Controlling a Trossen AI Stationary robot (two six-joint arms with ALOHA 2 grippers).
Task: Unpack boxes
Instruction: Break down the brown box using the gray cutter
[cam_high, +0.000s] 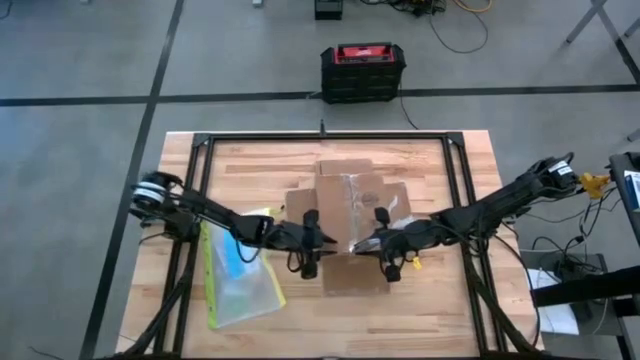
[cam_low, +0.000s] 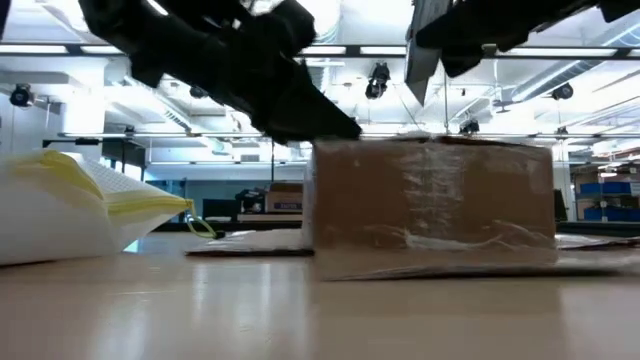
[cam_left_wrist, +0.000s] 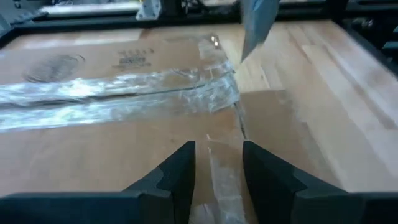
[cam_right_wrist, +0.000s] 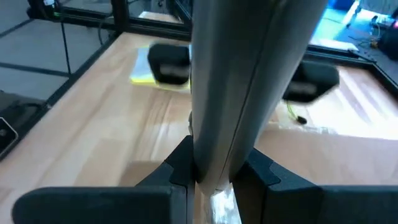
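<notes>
Pale butcher-block planks make up your worktop (cam_high: 420, 300), ringed by a black frame, with grey floor beyond it and a black-and-red case (cam_high: 362, 70) parked on that floor. Start at the left: a clear plastic pouch with a yellow-green edge (cam_high: 238, 280) lies flat under your left arm, set aside and well clear of the work. Next comes your left gripper (cam_high: 307, 243), low at the left edge of the brown cardboard carton (cam_high: 350, 215) that sits mid-worktop with its flaps spread outward. From the left wrist view its fingers (cam_left_wrist: 177, 177) stand parted with nothing between them, poised over the strip of shiny clear tape (cam_left_wrist: 124, 102) that crosses the cardboard; you seem to have it there to steady or pick at the taped seam. Further right, your right gripper (cam_high: 385, 243) sits near the carton's taped centre seam, and its fingers (cam_right_wrist: 180, 165) are clenched on a raised cardboard flap (cam_right_wrist: 249, 81) that stands upright between them, probably to pull the carton open against the tape. As for writing, a small block of print and a round stamp show on the cardboard in the left wrist view, but you cannot read either.
</notes>
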